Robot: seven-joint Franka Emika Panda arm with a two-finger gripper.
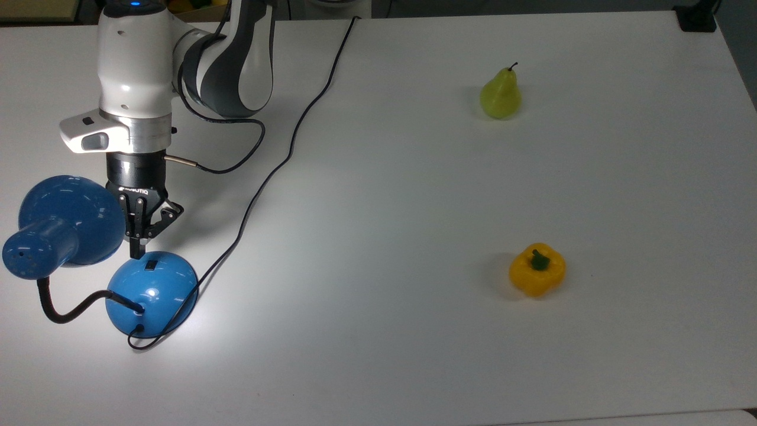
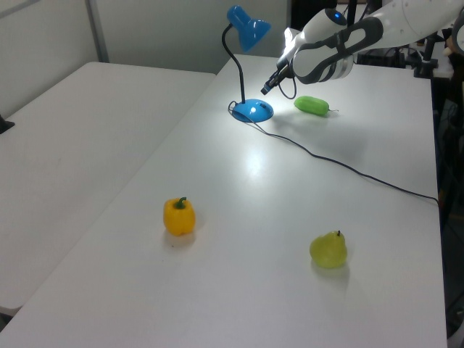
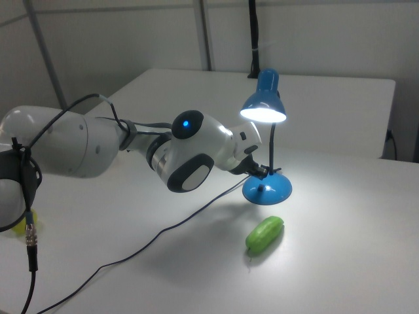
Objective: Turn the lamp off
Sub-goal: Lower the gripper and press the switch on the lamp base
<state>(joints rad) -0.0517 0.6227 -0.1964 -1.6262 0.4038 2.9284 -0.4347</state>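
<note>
Here, lamp: the glossy blue dome-based desk lamp [image 1: 151,288] stands lit just below the jaws.
Gripper: the black two-finger gripper [image 1: 136,253] has its jaws pressed together.
Handling: likely rigid, slippery, light; press the small black switch [image 1: 151,264], don't grasp.

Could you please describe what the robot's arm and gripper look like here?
The arm has glossy white shells with dark grey joint sections and a silver wrist ring. A thin black cable loops from the wrist. The gripper is black, with linkage fingers and small white lettering.
</note>
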